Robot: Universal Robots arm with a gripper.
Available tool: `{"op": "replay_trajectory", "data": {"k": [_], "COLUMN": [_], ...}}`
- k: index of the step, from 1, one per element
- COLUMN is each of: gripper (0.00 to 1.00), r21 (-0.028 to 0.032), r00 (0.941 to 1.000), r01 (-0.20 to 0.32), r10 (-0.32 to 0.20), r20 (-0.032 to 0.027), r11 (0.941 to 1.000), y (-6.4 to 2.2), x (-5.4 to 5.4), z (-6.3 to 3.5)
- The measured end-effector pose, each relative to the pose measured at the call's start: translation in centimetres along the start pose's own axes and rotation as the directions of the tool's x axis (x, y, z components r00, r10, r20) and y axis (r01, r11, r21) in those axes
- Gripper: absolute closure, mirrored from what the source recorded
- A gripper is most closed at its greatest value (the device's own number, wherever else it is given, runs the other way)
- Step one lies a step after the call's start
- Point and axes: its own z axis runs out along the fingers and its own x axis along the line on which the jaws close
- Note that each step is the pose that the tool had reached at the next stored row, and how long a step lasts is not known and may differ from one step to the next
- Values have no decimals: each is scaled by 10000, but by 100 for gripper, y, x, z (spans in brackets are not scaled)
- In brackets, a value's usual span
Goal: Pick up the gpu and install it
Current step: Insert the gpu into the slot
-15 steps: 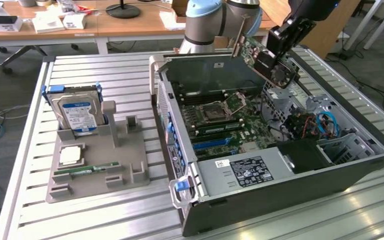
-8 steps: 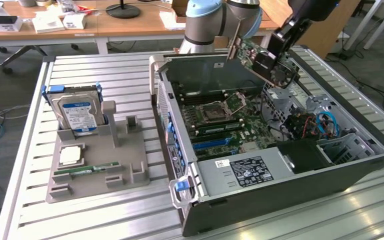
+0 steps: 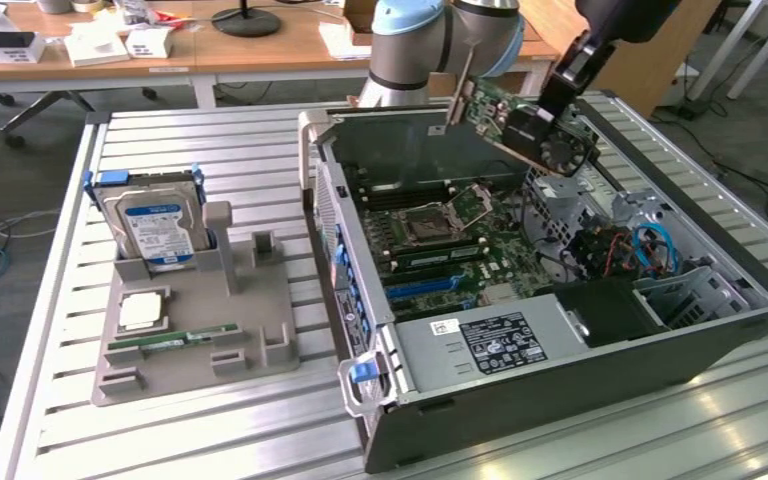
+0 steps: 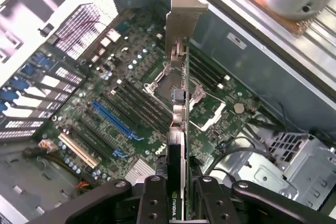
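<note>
**gpu** (image 3: 515, 115) — held in the air, tilted, above the far end of the open computer case (image 3: 704, 335). It touches nothing inside.

**Gripper** (image 3: 558, 100) — closed narrowly on the card's upper edge near its black fan, with fingers (image 4: 155, 190) against both faces. In the wrist view the card is edge-on and its metal bracket (image 4: 185, 11) points away from the gripper. The motherboard (image 4: 105, 108) and a blue expansion slot (image 4: 113, 119) lie below.

**Surface** — a slatted metal table (image 3: 224, 130) carries the case.

**Beside the case, on the exterior view's left** — a grey parts holder (image 3: 197, 350) with:
- a hard drive (image 3: 157, 225) standing upright
- a RAM stick (image 3: 177, 340) lying flat
- what may be a processor (image 3: 140, 312)

**Beyond the case** — wooden desks (image 3: 277, 50).
</note>
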Motion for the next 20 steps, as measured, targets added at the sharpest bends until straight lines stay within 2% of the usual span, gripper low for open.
{"op": "replay_trajectory", "data": {"k": [5,10,14,20], "gripper": [74,74,74,74], "r21": [-1,-19,-43,-99], "r00": [9959,9835,9679,9348], "r01": [890,1773,2463,3481], "r10": [-890,-1772,-2462,-3480], "r20": [-181,-360,-499,-706], "r11": [9960,9842,9692,9374], "y": [0,0,-1,-1], "x": [0,0,0,0], "z": [2,4,6,9]}}
